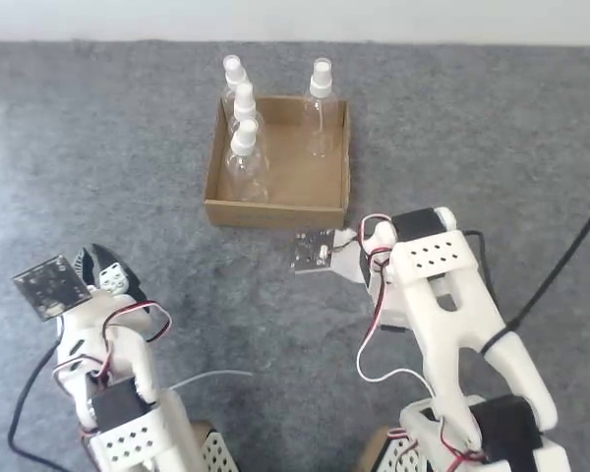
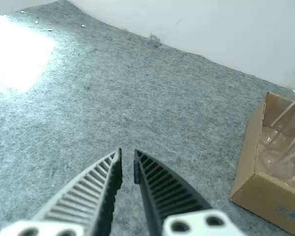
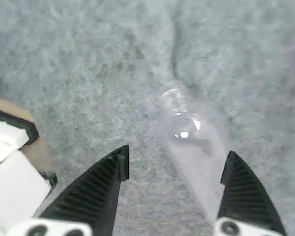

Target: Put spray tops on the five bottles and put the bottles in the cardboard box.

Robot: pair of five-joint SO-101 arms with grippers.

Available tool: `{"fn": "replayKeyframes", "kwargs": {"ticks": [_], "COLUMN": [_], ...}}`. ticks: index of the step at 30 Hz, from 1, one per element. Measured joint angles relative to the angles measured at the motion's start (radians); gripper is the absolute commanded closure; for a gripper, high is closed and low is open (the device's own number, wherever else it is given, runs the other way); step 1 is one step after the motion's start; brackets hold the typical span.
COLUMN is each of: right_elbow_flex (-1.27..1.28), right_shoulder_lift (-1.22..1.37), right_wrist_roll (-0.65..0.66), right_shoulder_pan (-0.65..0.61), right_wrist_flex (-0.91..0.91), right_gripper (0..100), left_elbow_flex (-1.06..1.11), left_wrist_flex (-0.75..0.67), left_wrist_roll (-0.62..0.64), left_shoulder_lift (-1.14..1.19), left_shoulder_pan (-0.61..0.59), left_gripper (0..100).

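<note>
– Grey felt table surface, white wall strip along its far edge. Report end effector status, right side first.

– Right gripper: jaws spread wide, nothing gripped. It hangs over a clear plastic bottle that lies on its side on the felt, between the two black ribbed fingers and touching neither. The bottle narrows to a neck at one end; detail there is too blurred to resolve. In the high view the white right arm covers that spot, just in front of the box's near wall, toward its right corner.

– Left side?

– Left gripper: jaws closed to a thin slit at the tips, nothing held. It sits above bare felt, well apart from the box. The white left arm stands at the near left of the table.

– Location of the other task items?

– Shallow brown cardboard box, open at the top, on the far half of the table near the middle. Four clear bottles with white spray tops stand upright in it. Three form a row along the left wall: rear bottle, middle bottle, front bottle. The fourth bottle stands by the far right corner.

– Other items?

– Black cable runs toward the right edge. Thin white strand lies on the felt between the arm bases.
</note>
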Motion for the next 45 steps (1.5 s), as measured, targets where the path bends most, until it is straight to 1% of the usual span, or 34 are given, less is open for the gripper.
{"fn": "replayKeyframes", "kwargs": {"ticks": [3, 10, 16, 26, 32, 35, 38, 45], "right_elbow_flex": [0.025, 0.124, 0.138, 0.227, 0.238, 0.238, 0.238, 0.238], "right_shoulder_lift": [0.0, 0.0, 0.0, 0.0, 0.0, 0.0, 0.0, 0.0], "right_wrist_roll": [0.018, 0.026, 0.026, 0.026, 0.02, -0.061, -0.183, -0.42], "right_shoulder_pan": [0.002, 0.0, 0.003, 0.078, 0.087, 0.087, 0.087, 0.086], "right_wrist_flex": [-0.02, -0.183, -0.227, -0.373, -0.402, -0.442, -0.488, -0.512], "right_gripper": [73.8, 73.8, 73.8, 73.9, 73.9, 73.9, 73.9, 73.9], "left_elbow_flex": [0.0, 0.0, 0.0, 0.0, 0.0, 0.0, 0.0, 0.0], "left_wrist_flex": [0.0, 0.0, 0.0, 0.0, 0.0, 0.0, 0.0, 0.0], "left_wrist_roll": [0.0, 0.0, 0.0, 0.0, 0.0, 0.0, 0.0, 0.0], "left_shoulder_lift": [0.0, 0.0, 0.0, 0.0, 0.0, 0.0, 0.0, 0.0], "left_shoulder_pan": [0.0, 0.0, 0.0, 0.0, 0.0, 0.0, 0.0, 0.0], "left_gripper": [96, 96, 96, 96, 96, 96, 96, 96]}}
